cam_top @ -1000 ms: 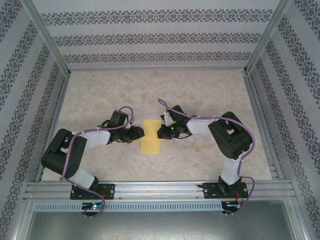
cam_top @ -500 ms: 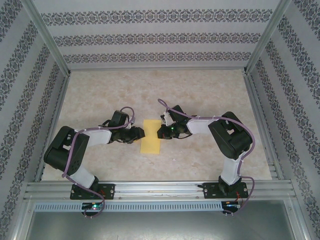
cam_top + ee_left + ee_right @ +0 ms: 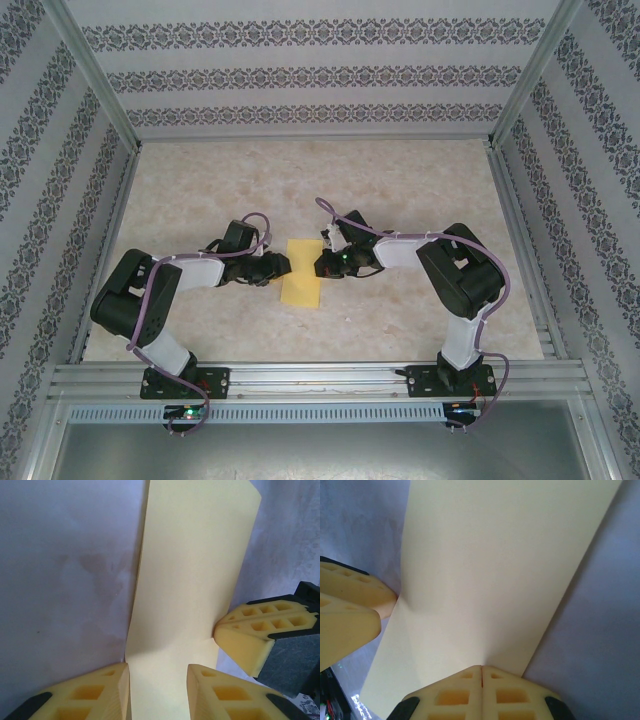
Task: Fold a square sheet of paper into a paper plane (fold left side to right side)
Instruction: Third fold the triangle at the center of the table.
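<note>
The square sheet of paper (image 3: 302, 272) lies mid-table as a narrow yellow rectangle, folded double. My left gripper (image 3: 278, 266) sits low at its left edge. In the left wrist view the paper (image 3: 195, 580) runs up between the left gripper's (image 3: 157, 667) parted jaws, which are open, and it bows slightly there. My right gripper (image 3: 322, 264) is at the paper's right edge. Its jaws (image 3: 481, 668) are shut, with the tips resting on the paper (image 3: 495, 570). Each wrist view also catches the other gripper's yellow fingers (image 3: 255, 630) (image 3: 350, 605) at the paper's side.
The marbled tabletop (image 3: 420, 190) is bounded by aluminium rails (image 3: 320, 375) and patterned walls (image 3: 320, 75). Both arms' elbows stand near the front corners.
The left arm's elbow has crept slightly away from the front and right while its gripper stays at the paper's left edge. The right arm and the paper have not moved.
</note>
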{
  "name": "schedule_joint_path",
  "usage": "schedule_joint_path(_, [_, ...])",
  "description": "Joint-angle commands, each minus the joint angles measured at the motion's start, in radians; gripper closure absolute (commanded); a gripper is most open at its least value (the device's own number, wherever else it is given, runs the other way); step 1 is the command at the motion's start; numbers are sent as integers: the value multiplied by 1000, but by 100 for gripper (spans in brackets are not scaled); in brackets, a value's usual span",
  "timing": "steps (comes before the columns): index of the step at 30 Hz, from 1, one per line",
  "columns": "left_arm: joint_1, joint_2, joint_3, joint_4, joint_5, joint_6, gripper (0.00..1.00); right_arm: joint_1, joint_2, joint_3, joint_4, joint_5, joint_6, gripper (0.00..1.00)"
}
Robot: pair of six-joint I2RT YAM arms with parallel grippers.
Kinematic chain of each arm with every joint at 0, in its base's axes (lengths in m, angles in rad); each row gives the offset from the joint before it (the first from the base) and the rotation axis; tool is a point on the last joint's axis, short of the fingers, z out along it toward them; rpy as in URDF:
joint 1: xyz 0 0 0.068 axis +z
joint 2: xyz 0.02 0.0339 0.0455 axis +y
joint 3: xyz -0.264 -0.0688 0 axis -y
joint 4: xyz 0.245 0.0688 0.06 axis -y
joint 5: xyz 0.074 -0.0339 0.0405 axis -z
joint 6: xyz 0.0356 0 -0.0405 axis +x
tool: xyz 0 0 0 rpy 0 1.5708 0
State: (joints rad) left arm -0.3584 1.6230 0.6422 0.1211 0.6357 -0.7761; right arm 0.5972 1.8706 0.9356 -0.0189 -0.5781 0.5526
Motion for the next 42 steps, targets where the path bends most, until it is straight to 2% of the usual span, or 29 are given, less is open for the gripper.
schedule_joint_path(1, [0, -1, 9, 40, -2, -15, 65, -7, 18, -20, -56, 3, -11, 100])
schedule_joint_path(12, [-1, -38, -1, -57, -36, -30, 66, -9, 13, -21, -58, 7, -12, 100])
schedule_joint_path(23, [-10, -14, -18, -40, -20, -56, 70, -9, 13, -20, -59, 6, -16, 100])
schedule_joint_path(42, [-16, -53, -34, -33, -17, -73, 95, -13, 0, -22, -55, 7, -17, 100])
